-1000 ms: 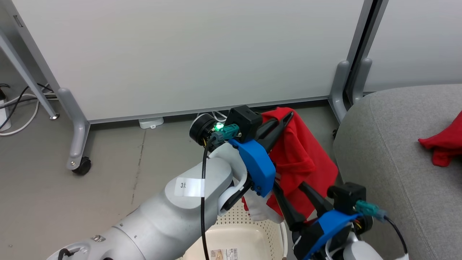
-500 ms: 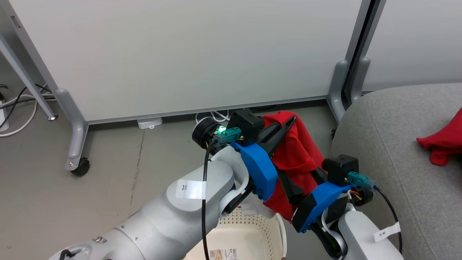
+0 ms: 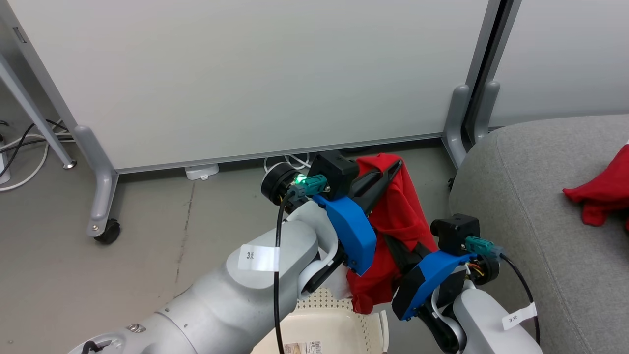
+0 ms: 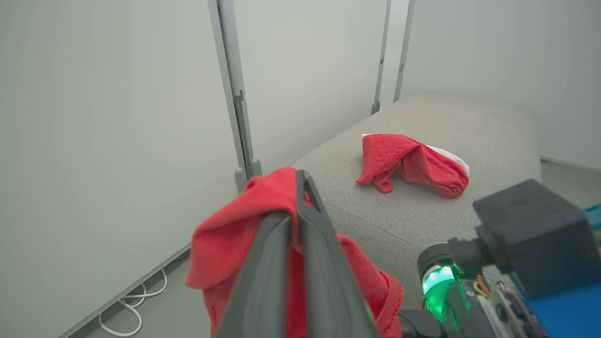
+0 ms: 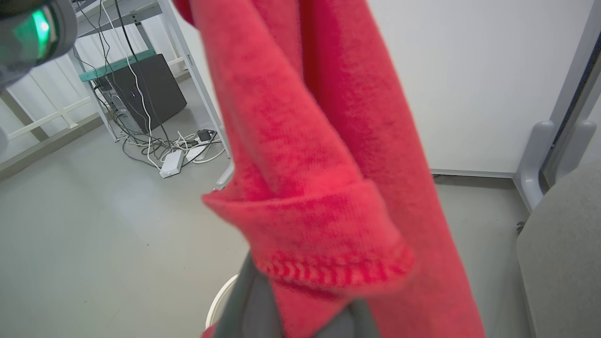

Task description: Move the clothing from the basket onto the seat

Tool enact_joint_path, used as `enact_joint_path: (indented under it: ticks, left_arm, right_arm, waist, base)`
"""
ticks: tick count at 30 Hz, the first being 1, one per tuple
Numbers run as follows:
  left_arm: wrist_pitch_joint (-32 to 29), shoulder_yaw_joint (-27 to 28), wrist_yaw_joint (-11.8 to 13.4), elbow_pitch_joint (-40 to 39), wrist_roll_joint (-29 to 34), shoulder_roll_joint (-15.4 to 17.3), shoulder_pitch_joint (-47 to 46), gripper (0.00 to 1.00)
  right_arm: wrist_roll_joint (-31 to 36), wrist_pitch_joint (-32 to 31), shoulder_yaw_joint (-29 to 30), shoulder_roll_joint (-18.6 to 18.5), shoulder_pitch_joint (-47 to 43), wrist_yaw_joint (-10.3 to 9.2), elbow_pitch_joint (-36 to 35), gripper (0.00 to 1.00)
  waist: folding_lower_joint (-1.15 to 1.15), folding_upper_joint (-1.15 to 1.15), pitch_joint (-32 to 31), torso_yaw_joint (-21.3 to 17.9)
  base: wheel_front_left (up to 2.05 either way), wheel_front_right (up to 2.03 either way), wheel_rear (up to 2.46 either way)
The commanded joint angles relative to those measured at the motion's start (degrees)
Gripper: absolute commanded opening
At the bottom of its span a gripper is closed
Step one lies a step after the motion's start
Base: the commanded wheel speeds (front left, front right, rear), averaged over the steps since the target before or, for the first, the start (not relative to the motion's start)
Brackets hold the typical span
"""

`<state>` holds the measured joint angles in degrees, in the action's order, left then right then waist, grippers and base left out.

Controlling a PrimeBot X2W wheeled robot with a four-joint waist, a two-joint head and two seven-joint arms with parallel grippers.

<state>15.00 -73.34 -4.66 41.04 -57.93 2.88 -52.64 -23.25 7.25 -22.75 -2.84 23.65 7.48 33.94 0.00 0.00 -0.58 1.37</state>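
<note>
A bright red garment of the clothing (image 3: 398, 216) hangs in the air above the basket (image 3: 339, 319), which is cream-white and perforated at the bottom edge. My left gripper (image 3: 393, 167) is shut on the garment's top fold, and the left wrist view shows its fingers (image 4: 310, 220) pinching the cloth (image 4: 235, 225). Lower down, my right gripper (image 3: 403, 250) is shut on the same garment, whose hem (image 5: 328, 244) drapes over its fingers (image 5: 249, 300). Another red garment (image 3: 597, 199) with white trim lies on the grey seat (image 3: 530, 187) to the right, as the left wrist view shows (image 4: 413, 162).
White partition panels (image 3: 255, 73) on grey feet with a caster (image 3: 105, 231) stand just behind. Cables (image 3: 19, 147) lie on the floor at the left. The right wrist view shows a dark box and a power strip (image 5: 171, 162) under a desk frame.
My right gripper has moved toward the hanging garment and shut on its lower part, bunching the cloth. The left gripper has kept its hold. The camera has shifted slightly.
</note>
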Motion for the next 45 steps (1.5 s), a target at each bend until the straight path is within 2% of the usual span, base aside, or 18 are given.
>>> enact_joint_path:
  ticks: [1, 14, 15, 16, 17, 18, 24, 28, 36, 45]
  left_arm:
    - [0.27, -0.11, -0.24, 0.19, -0.10, 0.01, 0.49, 0.00]
    - [0.27, -0.21, -0.55, 1.09, -0.48, 0.02, 0.95, 0.00]
    - [0.27, -0.21, -0.52, 1.12, -0.51, 0.02, 0.94, 0.16]
    - [0.27, -0.21, -0.46, 1.14, -0.50, 0.02, 0.94, 0.44]
    - [0.27, -0.22, -0.36, 1.14, -0.45, 0.02, 0.95, 0.63]
    - [0.27, -0.22, -0.28, 1.02, -0.31, 0.01, 0.98, 1.00]
    - [0.25, 4.13, -0.94, -0.63, 1.83, 0.04, 3.87, 1.00]
    - [0.21, 9.84, -1.55, -2.13, 7.41, 0.26, 8.34, 1.00]
    - [0.21, 23.52, -2.71, -8.65, 19.73, 3.06, 21.72, 1.00]
    - [0.21, 30.88, -2.96, -12.18, 25.93, 4.36, 29.67, 1.00]
  right_arm:
    - [-0.04, 0.45, -0.20, -0.09, 0.85, 0.03, 0.32, 0.00]
    - [-0.89, 1.36, -0.95, -0.09, 0.75, 0.03, 1.26, 0.00]
    - [-0.90, 1.32, -0.87, -0.09, 0.78, 0.03, 1.29, 0.00]
    - [-0.84, 1.40, -0.79, -0.09, 0.84, 0.03, 1.32, 0.00]
    - [-0.78, 1.47, -0.70, -0.09, 0.90, 0.03, 1.33, 0.00]
    - [-0.74, 1.53, -0.63, -0.09, 0.97, 0.03, 1.31, 0.00]
    - [-0.88, 1.98, -0.34, -0.08, 1.01, 0.03, 0.93, 0.00]
    - [-0.20, 2.11, 0.33, -0.09, 0.84, 0.03, 0.73, 0.00]
    - [0.84, 1.98, 2.71, -0.09, -0.49, 0.03, -0.24, 0.00]
    - [0.87, 1.77, 5.26, -0.08, -2.40, 0.03, -1.63, 0.00]
  waist:
    - [0.00, 0.00, -0.06, -0.05]
    - [0.00, 0.00, -0.41, -0.47]
    - [0.00, 0.00, -0.41, -0.47]
    - [0.00, 0.00, -0.39, -0.46]
    - [0.00, 0.00, -0.38, -0.46]
    - [0.00, 0.00, -0.35, -0.46]
    - [0.00, 0.00, -0.20, -0.66]
    - [0.00, 0.00, -0.05, -0.67]
    - [0.00, 0.00, 0.33, -0.36]
    - [0.00, 0.00, 0.57, 0.27]
  base:
    - [0.00, 0.00, 0.00]
    - [0.00, 0.00, 0.00]
    - [0.00, 0.00, 0.00]
    - [0.00, 0.00, 0.00]
    - [0.00, 0.00, 0.00]
    - [0.00, 0.00, 0.00]
    - [0.00, 0.00, 0.00]
    - [0.00, 0.00, 0.00]
    - [0.00, 0.00, 0.00]
    - [0.00, 0.00, 0.00]
